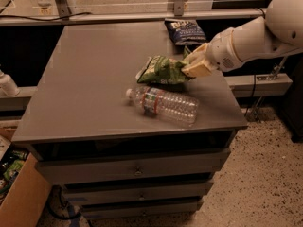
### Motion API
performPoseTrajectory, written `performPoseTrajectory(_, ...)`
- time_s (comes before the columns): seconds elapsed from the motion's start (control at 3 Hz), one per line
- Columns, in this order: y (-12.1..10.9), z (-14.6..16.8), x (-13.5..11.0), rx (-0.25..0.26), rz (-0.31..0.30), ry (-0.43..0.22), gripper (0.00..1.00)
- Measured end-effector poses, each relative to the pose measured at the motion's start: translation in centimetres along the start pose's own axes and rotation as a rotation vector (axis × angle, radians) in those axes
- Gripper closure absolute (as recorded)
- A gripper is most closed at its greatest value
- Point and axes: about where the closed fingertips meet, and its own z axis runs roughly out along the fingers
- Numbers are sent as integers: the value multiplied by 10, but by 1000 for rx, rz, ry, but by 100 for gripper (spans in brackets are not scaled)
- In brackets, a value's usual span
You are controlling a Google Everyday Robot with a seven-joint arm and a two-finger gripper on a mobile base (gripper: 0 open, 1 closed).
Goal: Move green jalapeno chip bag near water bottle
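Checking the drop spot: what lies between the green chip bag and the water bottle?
Only bare tabletop, in the camera view, separates green jalapeno chip bag and water bottle; the gripper grips the bag's end.

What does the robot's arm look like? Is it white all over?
Mostly. The arm is smooth, white and rounded, like fat tubes, with a big round joint at the top. The end effector has chunky pale yellowish fingers; it sits over the right side of the table, at the right end of the green jalapeno chip bag. No cables show on it.
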Motion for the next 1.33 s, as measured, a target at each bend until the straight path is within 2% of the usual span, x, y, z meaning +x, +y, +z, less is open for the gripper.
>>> performPoseTrajectory(0.67, 20, 7, 13, -48, 1, 34, 100)
performPoseTrajectory(1.33, 25, 11, 7, -61, 15, 34, 59)
